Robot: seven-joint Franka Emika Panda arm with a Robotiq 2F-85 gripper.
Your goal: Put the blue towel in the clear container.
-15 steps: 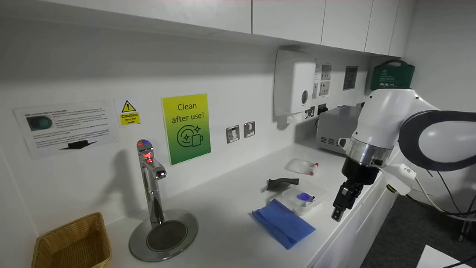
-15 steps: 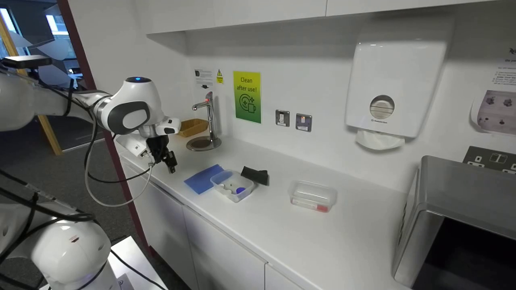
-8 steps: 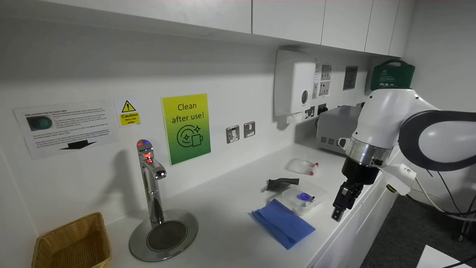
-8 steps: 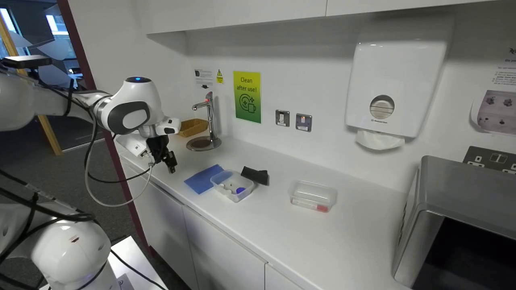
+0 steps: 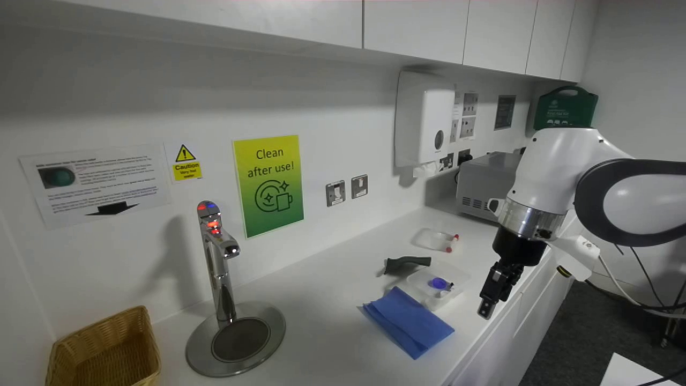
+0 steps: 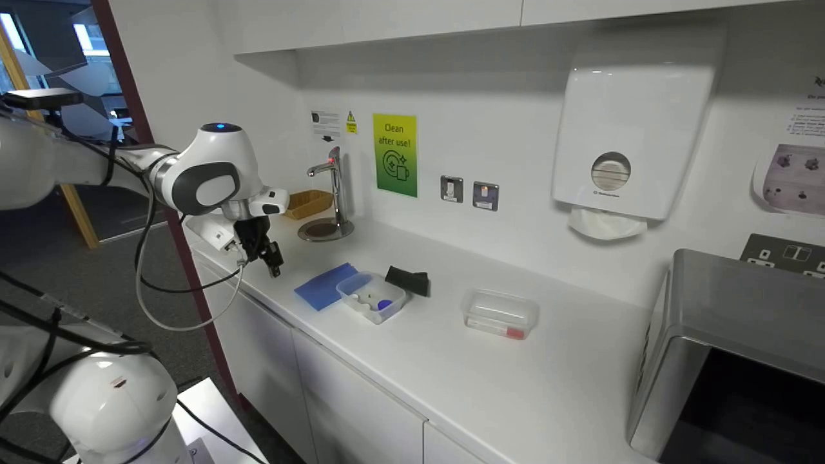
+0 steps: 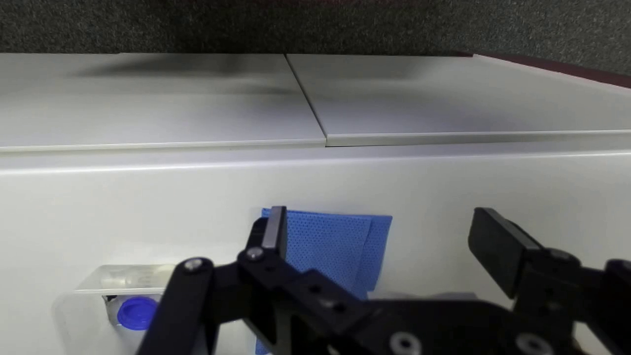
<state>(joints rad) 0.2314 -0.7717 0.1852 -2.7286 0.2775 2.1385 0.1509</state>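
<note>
The folded blue towel lies flat on the white counter in both exterior views (image 5: 408, 324) (image 6: 327, 285) and in the wrist view (image 7: 320, 241). A clear container touches or nearly touches it in both exterior views (image 5: 440, 303) (image 6: 388, 314); it holds white items and a round blue thing, and also shows in the wrist view (image 7: 74, 315). A further clear container (image 6: 500, 303) with red-ended items stands apart along the counter. My gripper (image 7: 379, 211) is open and empty, above the counter near its front edge (image 5: 486, 306). Its left finger covers part of the towel in the wrist view.
A dark crumpled cloth-like thing (image 6: 407, 281) lies beside the nearer container. A chrome tap (image 5: 220, 268) and a wicker basket (image 5: 104, 348) stand at the sink end. A grey microwave (image 6: 735, 348) stands at the opposite end. Wall cupboards (image 5: 418, 27) overhang the counter.
</note>
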